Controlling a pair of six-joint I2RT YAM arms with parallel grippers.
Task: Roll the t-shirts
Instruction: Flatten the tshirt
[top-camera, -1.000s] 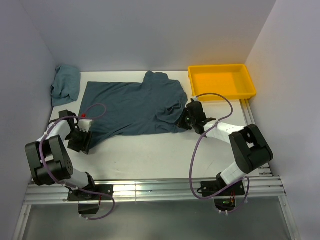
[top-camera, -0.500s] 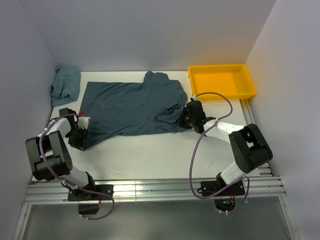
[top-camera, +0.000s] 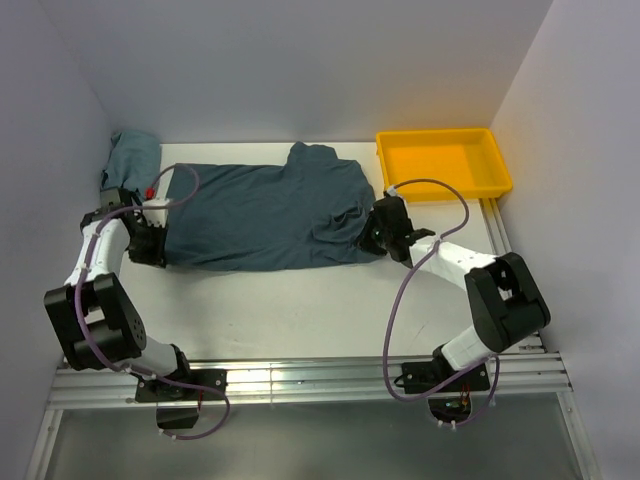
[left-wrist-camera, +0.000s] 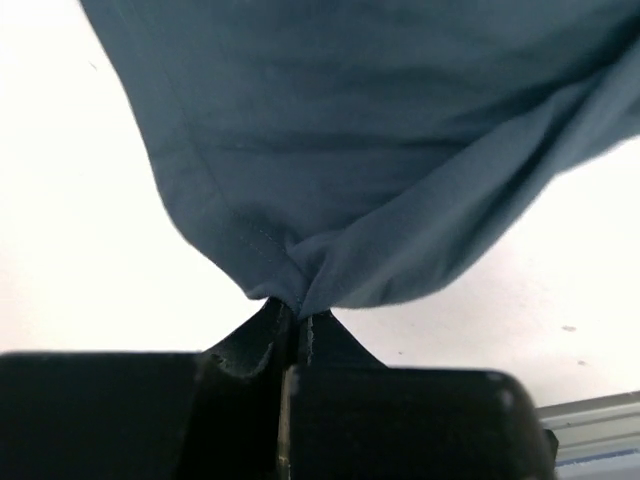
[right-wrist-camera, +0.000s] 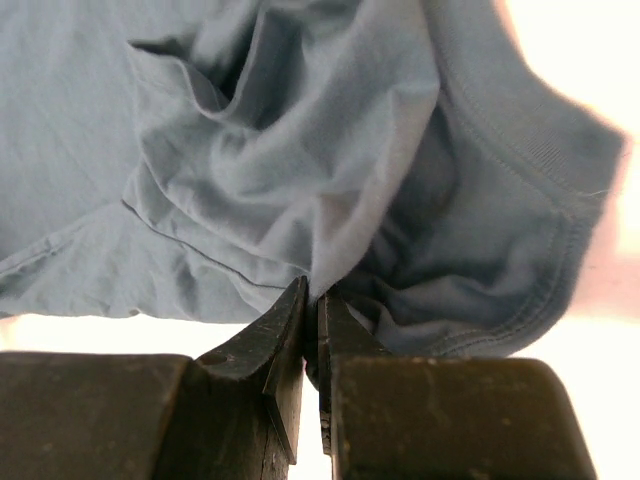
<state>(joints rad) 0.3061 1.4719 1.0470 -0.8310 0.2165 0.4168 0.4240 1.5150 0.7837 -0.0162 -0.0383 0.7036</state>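
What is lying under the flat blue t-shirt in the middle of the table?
The white table, a crumpled blue cloth and a yellow tray show around the t-shirt. Whatever is beneath the cloth is covered and cannot be seen. The left gripper and right gripper pinch its edges.

White left arm (top-camera: 95, 250) and right arm (top-camera: 452, 262), black joints (top-camera: 505, 295), looping purple cables (top-camera: 390, 320).
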